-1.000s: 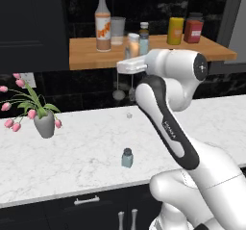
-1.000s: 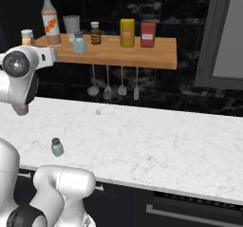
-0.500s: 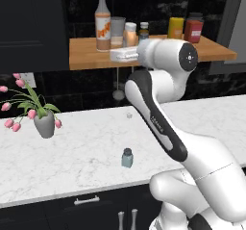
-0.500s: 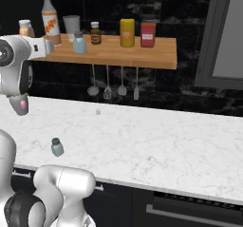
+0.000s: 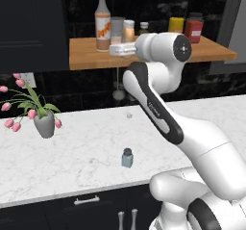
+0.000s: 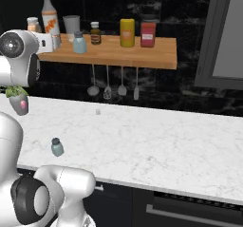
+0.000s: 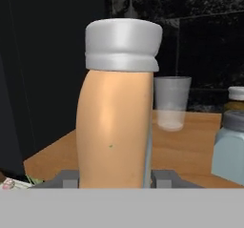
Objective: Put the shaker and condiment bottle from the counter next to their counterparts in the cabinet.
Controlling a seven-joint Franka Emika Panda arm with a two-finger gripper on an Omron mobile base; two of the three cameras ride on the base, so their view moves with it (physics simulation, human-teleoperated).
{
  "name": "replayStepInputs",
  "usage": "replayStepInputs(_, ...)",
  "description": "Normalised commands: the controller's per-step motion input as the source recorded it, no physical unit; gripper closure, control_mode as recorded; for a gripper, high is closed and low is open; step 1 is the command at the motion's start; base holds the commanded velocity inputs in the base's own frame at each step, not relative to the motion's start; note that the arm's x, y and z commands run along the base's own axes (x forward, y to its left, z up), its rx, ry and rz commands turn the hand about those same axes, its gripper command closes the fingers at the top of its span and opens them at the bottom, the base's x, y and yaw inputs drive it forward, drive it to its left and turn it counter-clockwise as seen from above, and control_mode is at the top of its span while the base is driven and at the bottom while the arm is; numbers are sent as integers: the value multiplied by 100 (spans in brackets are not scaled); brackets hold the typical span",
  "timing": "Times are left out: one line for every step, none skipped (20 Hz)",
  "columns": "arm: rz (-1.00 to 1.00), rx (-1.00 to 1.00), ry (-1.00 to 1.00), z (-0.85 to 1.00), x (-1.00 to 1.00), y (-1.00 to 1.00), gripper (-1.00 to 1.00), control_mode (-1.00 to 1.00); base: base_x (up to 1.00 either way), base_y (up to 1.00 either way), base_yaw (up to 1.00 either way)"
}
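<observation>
A white robot arm reaches up to a wooden shelf (image 5: 86,56) fixed to a black wall above a white marble counter (image 5: 72,147). Its gripper (image 7: 114,177) is clamped on a small squat orange bottle (image 7: 116,131) with a pale cap, one finger on each side of the bottle's lower body. The bottle stands upright in the grip and is raised at shelf level, over the left part of the plank. In the left base view the bottle (image 5: 128,31) shows just above the hand, and in the right base view (image 6: 33,24) it peeks over the arm's round joint.

Just beside the gripper on the shelf stands a tall clear-necked bottle (image 5: 102,22) with an orange label. Past the held bottle, farther along the plank, sits a clear tumbler (image 7: 171,103). To the gripper's right, near the held bottle, a pale blue shaker with a grey cap (image 7: 231,146) stands on the shelf, and a small dark jar (image 6: 95,33) is close behind it. Well beyond these are a yellow canister (image 6: 126,33) and a red canister (image 6: 148,33).

Far below the gripper, a second pale blue shaker (image 5: 127,158) stands alone near the counter's front edge. Off to the left on the counter is a grey vase of pink tulips (image 5: 44,123). Ladles and spoons (image 6: 107,86) hang under the shelf.
</observation>
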Motion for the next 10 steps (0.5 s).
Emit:
replayStepInputs(0,0,0,0,19,-17,100,-100,0,0,0)
replayStepInputs(0,0,0,0,14,-10,100,-100,0,0,0)
replayStepInputs(0,0,0,0,10,-7,100,-100,0,0,0)
replayStepInputs(0,0,0,-2,16,-4,100,-100,0,0,0)
replayStepInputs(0,0,0,-6,15,-4,100,-100,0,0,0)
replayStepInputs(-1,0,0,-9,19,-1,100,-100,0,0,0)
replayStepInputs(-4,0,0,-13,21,0,100,-100,0,0,0)
replayStepInputs(-4,0,0,-14,19,0,100,-100,0,0,0)
replayStepInputs(-4,0,0,-16,24,0,100,-100,0,0,0)
replayStepInputs(-4,0,0,-16,27,0,100,-100,0,0,0)
